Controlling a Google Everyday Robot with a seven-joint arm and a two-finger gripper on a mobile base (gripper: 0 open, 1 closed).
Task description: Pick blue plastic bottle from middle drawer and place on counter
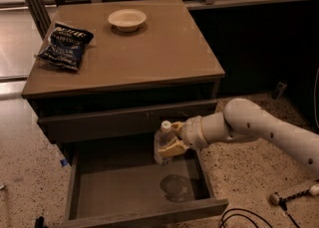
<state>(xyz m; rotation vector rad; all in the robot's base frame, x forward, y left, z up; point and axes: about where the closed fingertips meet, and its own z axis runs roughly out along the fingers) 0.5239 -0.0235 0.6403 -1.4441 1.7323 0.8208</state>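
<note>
My gripper point(172, 137) is shut on the blue plastic bottle point(162, 142), a small clear bottle with a white cap, held upright above the open middle drawer point(134, 187). The bottle hangs clear of the drawer floor, in front of the closed drawer above. A dark patch lies on the drawer floor below. My white arm point(259, 127) reaches in from the right. The counter point(149, 48) is the tan top slab of the cabinet, above and behind the bottle.
A dark blue snack bag point(66, 45) lies on the counter's left side. A pale bowl point(127, 19) stands at its back middle. Cables point(239, 218) and a white plug point(294, 194) lie on the speckled floor at the right.
</note>
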